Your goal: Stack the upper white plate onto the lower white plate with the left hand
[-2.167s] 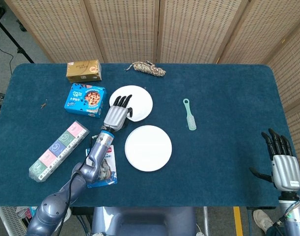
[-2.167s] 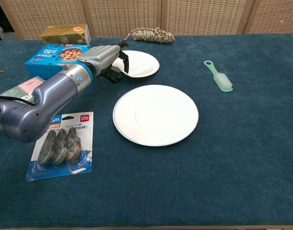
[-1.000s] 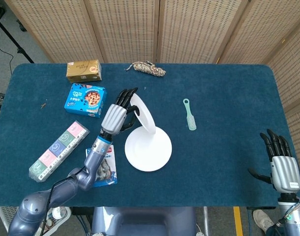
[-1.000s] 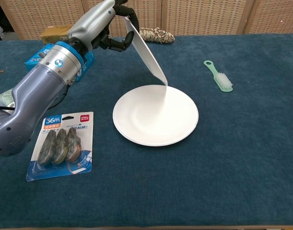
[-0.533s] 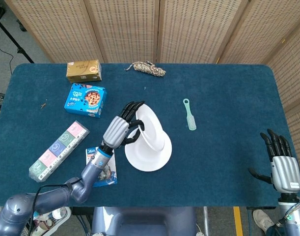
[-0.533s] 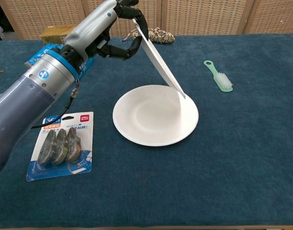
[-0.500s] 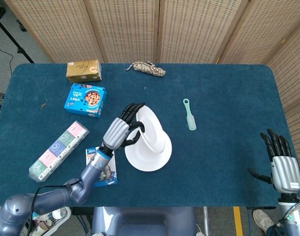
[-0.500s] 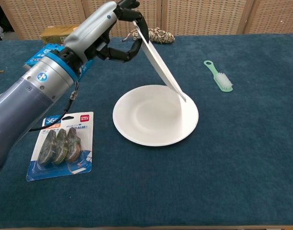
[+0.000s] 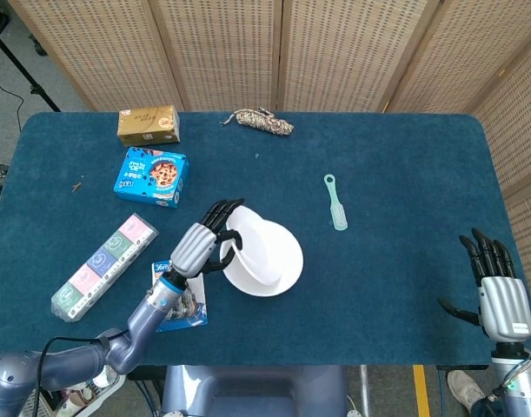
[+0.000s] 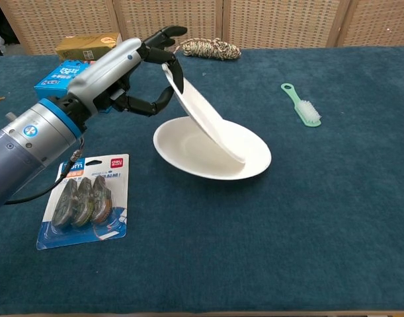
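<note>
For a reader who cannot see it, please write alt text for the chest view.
The robot's left hand holds a tilted white plate by its upper edge, its lower edge resting in a second white plate on a blue tablecloth. Nearby lie a pack of tape rolls and a green brush.

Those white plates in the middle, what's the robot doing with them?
It is stacking them. The left hand holds the smaller white plate by its rim, tilted, with its far edge down inside the larger white plate on the blue table. It is not lying flat yet. The right hand is off to the side, open and holding nothing.
</note>
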`<act>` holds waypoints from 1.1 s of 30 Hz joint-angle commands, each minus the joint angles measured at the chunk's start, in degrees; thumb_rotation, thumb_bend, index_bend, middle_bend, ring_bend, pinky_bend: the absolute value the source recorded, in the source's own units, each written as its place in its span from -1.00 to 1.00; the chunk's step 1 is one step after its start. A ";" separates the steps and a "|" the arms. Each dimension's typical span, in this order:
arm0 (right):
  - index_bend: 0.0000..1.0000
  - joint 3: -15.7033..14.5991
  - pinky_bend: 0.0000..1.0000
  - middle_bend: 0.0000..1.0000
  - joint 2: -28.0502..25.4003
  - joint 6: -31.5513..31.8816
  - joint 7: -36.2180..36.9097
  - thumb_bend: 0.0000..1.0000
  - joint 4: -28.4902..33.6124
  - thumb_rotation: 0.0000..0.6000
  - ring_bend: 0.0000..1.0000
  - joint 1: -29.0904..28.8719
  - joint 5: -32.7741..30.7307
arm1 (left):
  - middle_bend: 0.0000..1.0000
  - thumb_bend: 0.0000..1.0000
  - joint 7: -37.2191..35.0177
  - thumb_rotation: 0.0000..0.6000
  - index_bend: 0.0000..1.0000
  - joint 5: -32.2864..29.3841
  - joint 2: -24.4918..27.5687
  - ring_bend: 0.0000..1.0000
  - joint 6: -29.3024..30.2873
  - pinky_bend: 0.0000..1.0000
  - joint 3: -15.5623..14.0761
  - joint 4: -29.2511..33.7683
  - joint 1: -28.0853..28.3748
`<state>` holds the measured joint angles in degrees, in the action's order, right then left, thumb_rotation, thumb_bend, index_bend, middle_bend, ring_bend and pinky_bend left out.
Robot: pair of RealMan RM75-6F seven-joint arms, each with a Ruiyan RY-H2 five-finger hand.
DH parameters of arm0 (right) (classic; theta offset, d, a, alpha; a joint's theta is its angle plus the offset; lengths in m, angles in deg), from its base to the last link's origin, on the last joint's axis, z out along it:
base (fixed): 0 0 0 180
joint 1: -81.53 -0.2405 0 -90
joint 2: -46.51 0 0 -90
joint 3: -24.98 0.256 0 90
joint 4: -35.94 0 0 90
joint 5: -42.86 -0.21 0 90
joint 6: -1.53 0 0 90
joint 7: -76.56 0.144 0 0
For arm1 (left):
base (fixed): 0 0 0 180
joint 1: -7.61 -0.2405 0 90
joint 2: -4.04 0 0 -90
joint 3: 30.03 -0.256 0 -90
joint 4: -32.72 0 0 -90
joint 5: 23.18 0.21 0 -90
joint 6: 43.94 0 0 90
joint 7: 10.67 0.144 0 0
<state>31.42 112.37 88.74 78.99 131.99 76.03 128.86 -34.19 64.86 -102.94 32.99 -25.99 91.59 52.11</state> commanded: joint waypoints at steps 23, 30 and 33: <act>-1.00 -0.31 -1.00 -1.00 -0.08 -0.40 0.15 -1.00 0.39 1.00 -1.00 -0.08 0.20 | -1.00 -0.20 3.45 1.00 -0.28 3.07 14.91 -1.00 -8.85 -1.00 -6.57 9.95 -2.62; -1.00 -0.32 -1.00 -1.00 -0.15 -0.53 0.19 -1.00 0.57 1.00 -1.00 -0.09 0.04 | -1.00 -0.23 3.51 1.00 -0.44 5.02 17.23 -1.00 -14.36 -1.00 -9.37 11.93 -1.40; -1.00 -0.32 -1.00 -1.00 -0.20 -0.69 0.38 -1.00 0.52 1.00 -1.00 -0.12 -0.09 | -1.00 -0.24 4.88 1.00 -0.47 4.91 17.98 -1.00 -16.56 -1.00 -9.73 12.32 -0.95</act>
<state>31.13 112.17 88.14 79.34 132.53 75.94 128.80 -29.99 69.70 -85.35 17.27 -35.41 103.70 50.85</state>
